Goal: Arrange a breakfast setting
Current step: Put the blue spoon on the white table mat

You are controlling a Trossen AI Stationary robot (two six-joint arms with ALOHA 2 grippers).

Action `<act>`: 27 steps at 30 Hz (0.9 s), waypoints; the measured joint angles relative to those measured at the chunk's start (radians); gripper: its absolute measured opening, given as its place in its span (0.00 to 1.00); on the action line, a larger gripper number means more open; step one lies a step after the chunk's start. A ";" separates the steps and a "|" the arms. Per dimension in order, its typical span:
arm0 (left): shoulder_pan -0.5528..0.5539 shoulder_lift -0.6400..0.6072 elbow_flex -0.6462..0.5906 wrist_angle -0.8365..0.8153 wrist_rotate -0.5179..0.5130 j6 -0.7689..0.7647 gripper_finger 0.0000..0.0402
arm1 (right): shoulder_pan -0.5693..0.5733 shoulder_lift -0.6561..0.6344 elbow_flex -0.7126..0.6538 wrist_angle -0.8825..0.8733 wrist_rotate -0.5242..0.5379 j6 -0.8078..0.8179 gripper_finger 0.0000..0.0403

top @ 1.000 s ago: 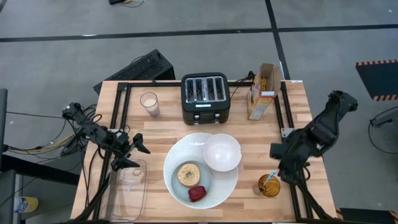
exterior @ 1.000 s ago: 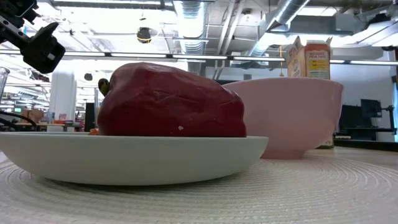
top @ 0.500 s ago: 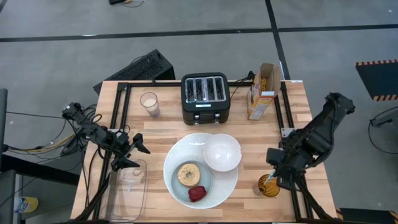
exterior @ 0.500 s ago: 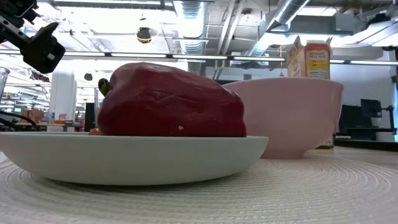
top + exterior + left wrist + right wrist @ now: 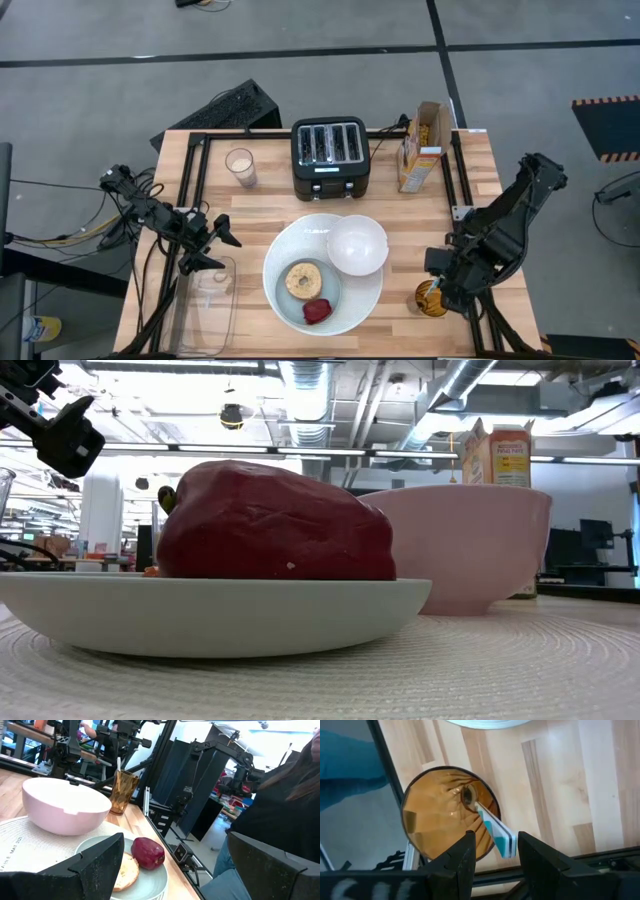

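The right gripper (image 5: 436, 287) has dropped over the amber cup (image 5: 431, 299), fingers parted either side of the blue-handled spoon (image 5: 496, 831) standing inside, gripping nothing; a second ago it hung further from the cup, so I'd guess the spoon goes next. Left of the cup, the white bowl (image 5: 357, 245) sits unchanged. The left gripper (image 5: 210, 245) waits, spread wide and empty.
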 joint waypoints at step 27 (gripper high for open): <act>0.000 0.000 0.000 0.000 0.000 0.000 0.85 | 0.000 0.036 0.001 0.000 -0.005 0.000 0.18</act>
